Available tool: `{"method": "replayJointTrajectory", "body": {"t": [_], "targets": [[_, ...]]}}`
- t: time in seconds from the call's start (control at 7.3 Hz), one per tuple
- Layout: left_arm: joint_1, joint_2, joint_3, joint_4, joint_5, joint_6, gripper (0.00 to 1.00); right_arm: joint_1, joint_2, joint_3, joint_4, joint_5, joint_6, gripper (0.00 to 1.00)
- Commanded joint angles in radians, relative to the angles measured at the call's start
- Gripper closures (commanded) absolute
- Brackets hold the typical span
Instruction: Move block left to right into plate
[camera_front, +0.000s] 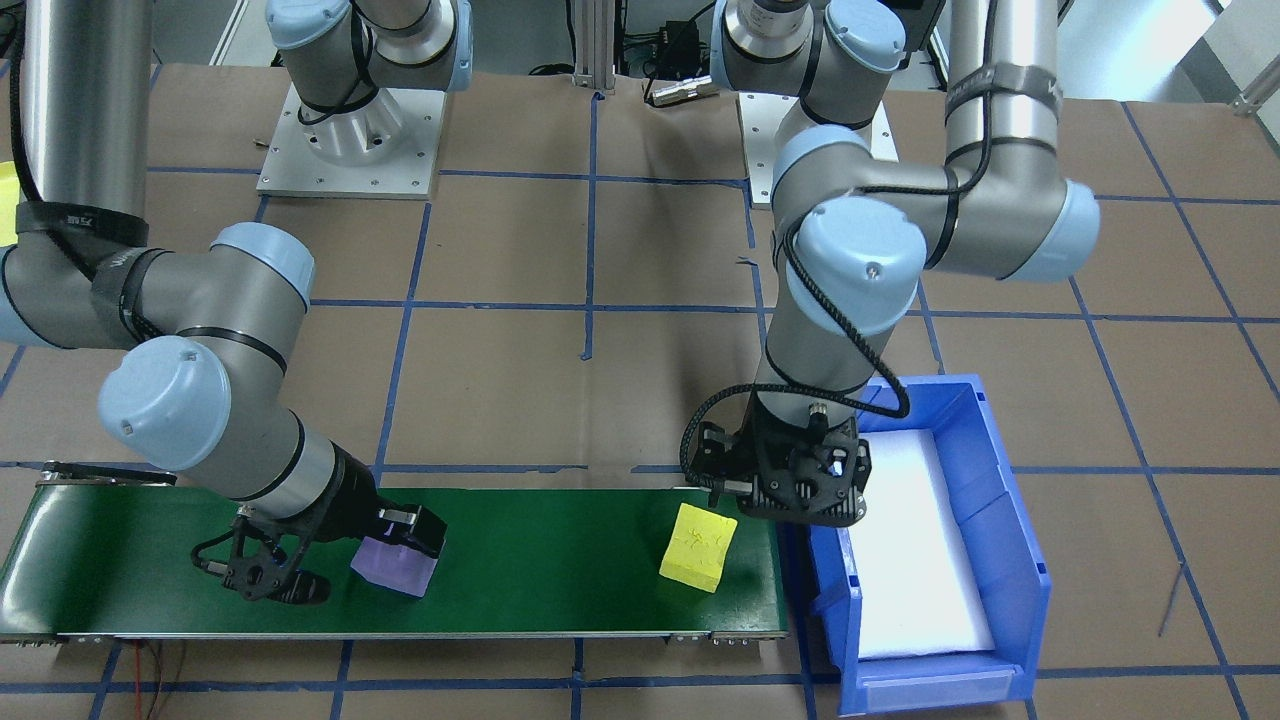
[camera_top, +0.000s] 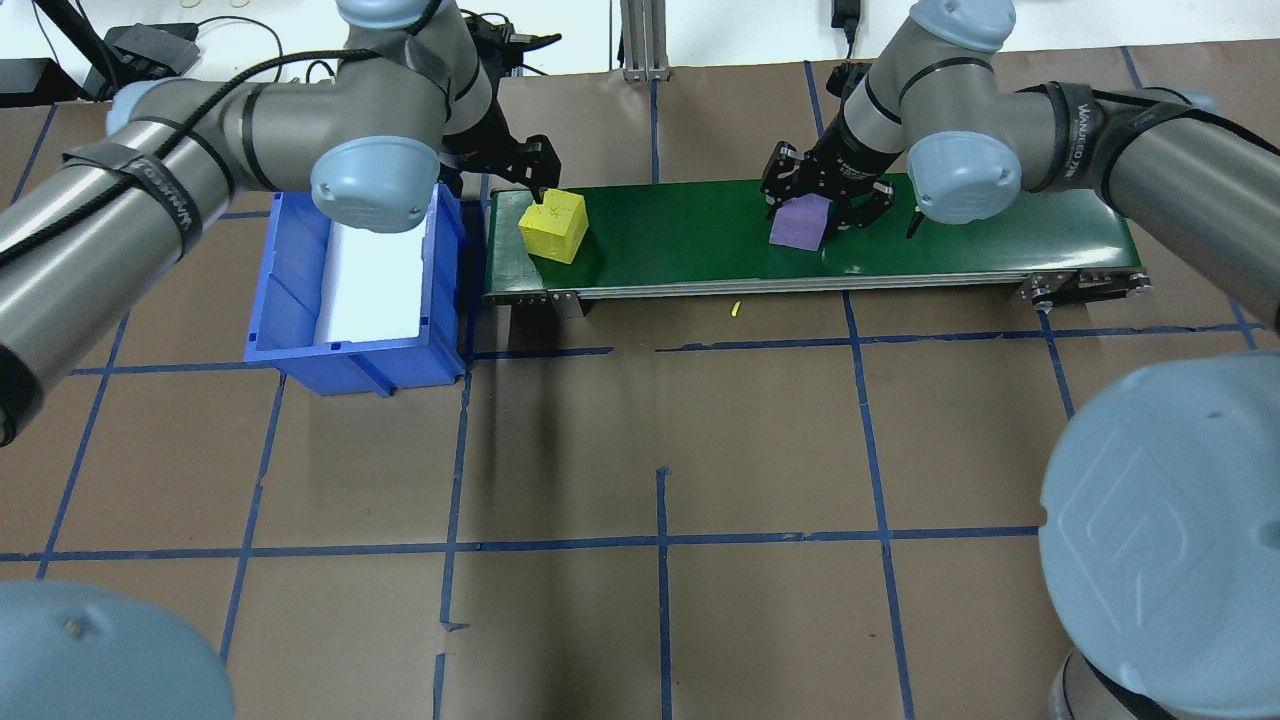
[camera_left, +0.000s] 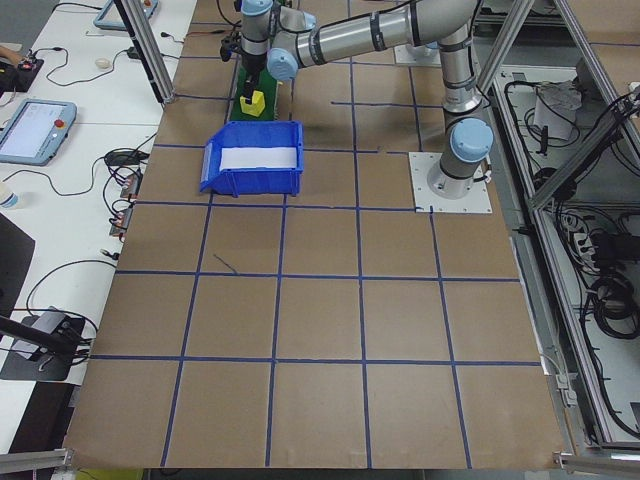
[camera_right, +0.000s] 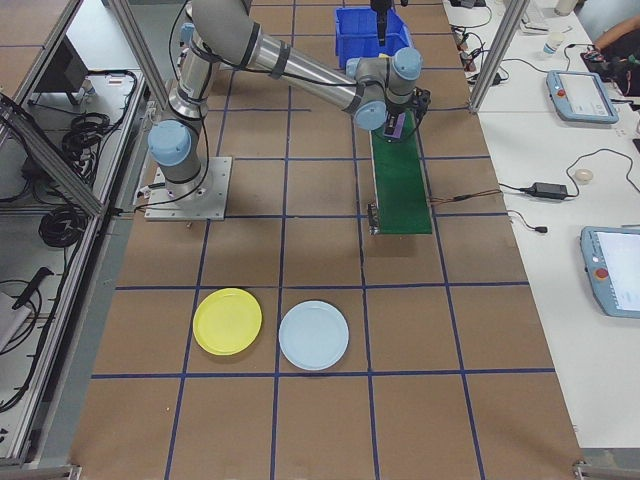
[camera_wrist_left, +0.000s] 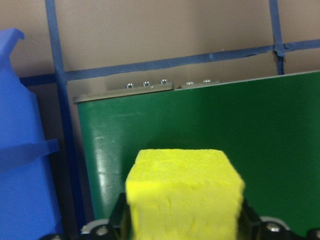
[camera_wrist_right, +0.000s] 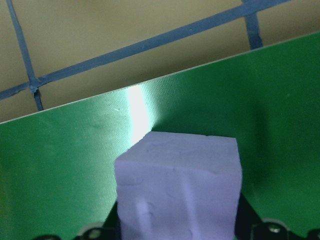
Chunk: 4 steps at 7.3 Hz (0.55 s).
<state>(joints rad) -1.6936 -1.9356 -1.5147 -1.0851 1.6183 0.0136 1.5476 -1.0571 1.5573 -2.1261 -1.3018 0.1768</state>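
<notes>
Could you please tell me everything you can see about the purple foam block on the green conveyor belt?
The purple foam cube is pale lilac and soft-looking, with small dents on its faces and slightly rounded edges. It sits on the long green conveyor belt, around the middle of the robot's right half, turned a little askew to the belt's edges. The right gripper straddles it, with fingers on two opposite sides; the right wrist view shows the block filling the space between them. Whether it rests on the belt or is just lifted cannot be told.

A blue bin (camera_front: 1000, 560) with a white liner sits on the brown table (camera_top: 660, 450) at one end of a green conveyor belt (camera_top: 700, 240); a pale blue plate (camera_right: 313, 335) lies well apart.
</notes>
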Motion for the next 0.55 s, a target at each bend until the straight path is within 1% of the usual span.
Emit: {"method": "replayJointTrajectory", "body": {"t": [0.0, 0.14, 0.27, 0.41], "targets": [[0.023, 0.162, -0.001, -0.177, 0.038, 0.002, 0.00, -0.009, -0.027, -0.003, 0.000, -0.152, -0.249, 0.67], [0.053, 0.240, -0.012, -0.272, 0.038, 0.003, 0.00, -0.009, -0.082, 0.009, 0.009, -0.207, -0.319, 0.67], [0.092, 0.318, -0.018, -0.370, 0.038, 0.005, 0.00, -0.020, -0.131, 0.023, 0.017, -0.302, -0.441, 0.68], [0.115, 0.379, -0.034, -0.453, 0.040, 0.005, 0.00, -0.082, -0.191, 0.036, 0.094, -0.348, -0.539, 0.70]]}}
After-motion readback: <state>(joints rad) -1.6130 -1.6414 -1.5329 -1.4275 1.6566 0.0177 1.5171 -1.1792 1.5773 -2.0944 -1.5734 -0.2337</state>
